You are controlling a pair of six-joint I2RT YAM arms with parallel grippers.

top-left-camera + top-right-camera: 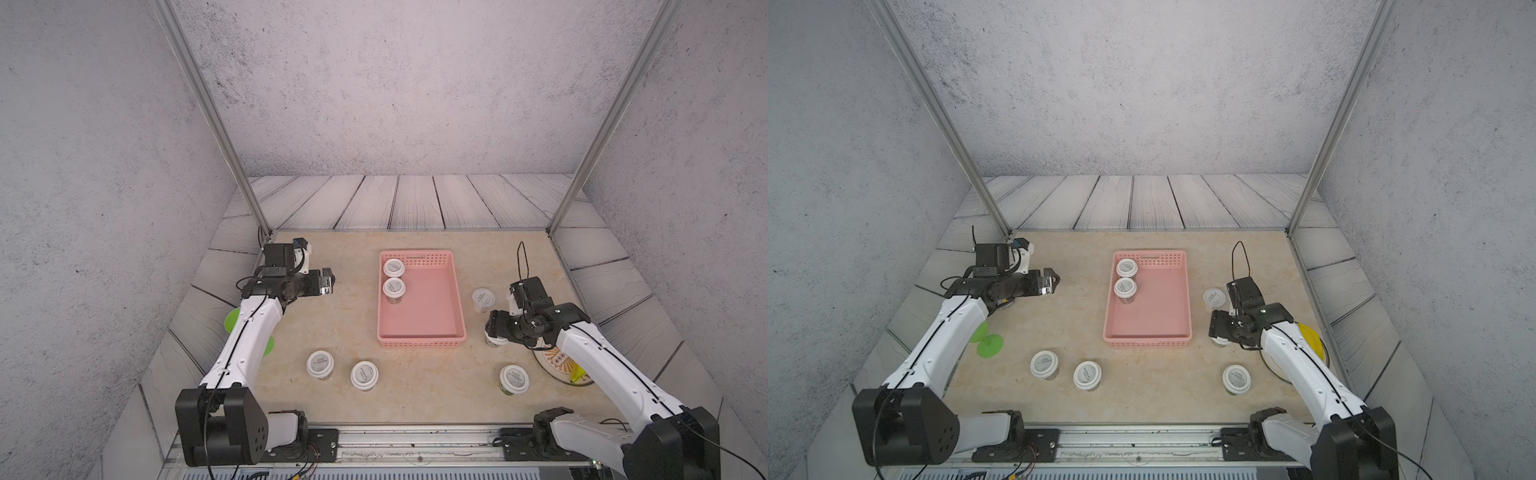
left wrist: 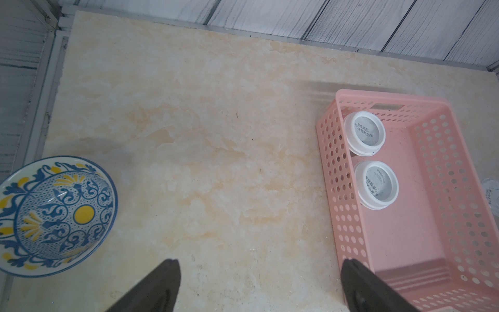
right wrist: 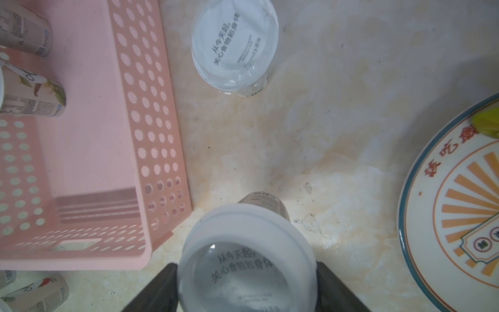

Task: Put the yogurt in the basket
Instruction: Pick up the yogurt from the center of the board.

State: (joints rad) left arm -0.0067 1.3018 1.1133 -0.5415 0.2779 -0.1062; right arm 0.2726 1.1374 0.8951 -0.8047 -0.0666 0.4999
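Yogurt sits in several spots: two cups (image 1: 393, 267) stand in the far left corner of the basket (image 1: 422, 343), one cup (image 1: 483, 298) stands near its right wall, and three more cups (image 1: 364, 375) stand on the table (image 1: 415, 399) nearer the robot. Right fingers (image 3: 159, 286) press against both sides of the lid of a seventh cup (image 3: 247, 259) by the basket's near right corner. Left fingers (image 2: 159, 286) are spread wide, holding nothing, over the table left of the basket.

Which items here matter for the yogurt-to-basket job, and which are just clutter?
Job: pink basket; seven yogurt cups: two inside it, one gripped by the right gripper, four standing outside it.
Clutter: green cup, blue-patterned bowl, sunburst plate.
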